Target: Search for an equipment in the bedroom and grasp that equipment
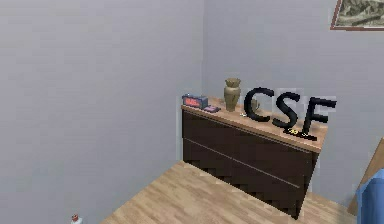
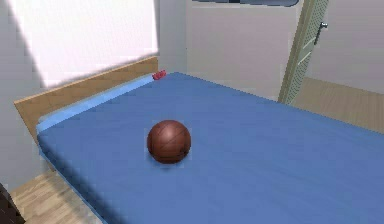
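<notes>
search step judged near its end: a reddish-brown ball (image 2: 169, 141), the likely equipment, rests on the blue bed (image 2: 290, 160), about mid-mattress. ahead stands a dark dresser (image 1: 250, 150) bearing a vase (image 1: 232, 94). the gripper's state cannot be told. next move likely calls for squaring the base and reaching the arm out to the ball.

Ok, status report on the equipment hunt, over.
Brown ball resting on blue bed, arm side view. Bed bare around it. Dresser ahead in forward view.
</notes>
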Robot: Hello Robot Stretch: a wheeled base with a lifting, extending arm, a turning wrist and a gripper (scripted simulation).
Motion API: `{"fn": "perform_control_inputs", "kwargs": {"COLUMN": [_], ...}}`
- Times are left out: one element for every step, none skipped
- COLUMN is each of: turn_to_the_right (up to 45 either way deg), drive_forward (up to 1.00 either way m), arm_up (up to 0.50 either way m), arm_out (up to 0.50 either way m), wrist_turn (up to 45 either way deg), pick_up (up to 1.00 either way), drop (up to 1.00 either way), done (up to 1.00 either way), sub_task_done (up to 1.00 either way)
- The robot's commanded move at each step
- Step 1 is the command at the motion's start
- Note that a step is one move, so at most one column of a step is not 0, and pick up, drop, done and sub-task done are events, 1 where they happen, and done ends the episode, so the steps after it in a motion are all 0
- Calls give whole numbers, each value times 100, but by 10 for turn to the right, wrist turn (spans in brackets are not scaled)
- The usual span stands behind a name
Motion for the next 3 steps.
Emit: {"fn": "perform_control_inputs", "kwargs": {"turn_to_the_right": [0,0,0], "drive_forward": [0,0,0], "arm_up": [50,30,0], "arm_out": [0,0,44], "wrist_turn": [0,0,0], "pick_up": [0,0,0], "drop": [0,0,0], "done": [0,0,0], "sub_task_done": [0,0,0]}}
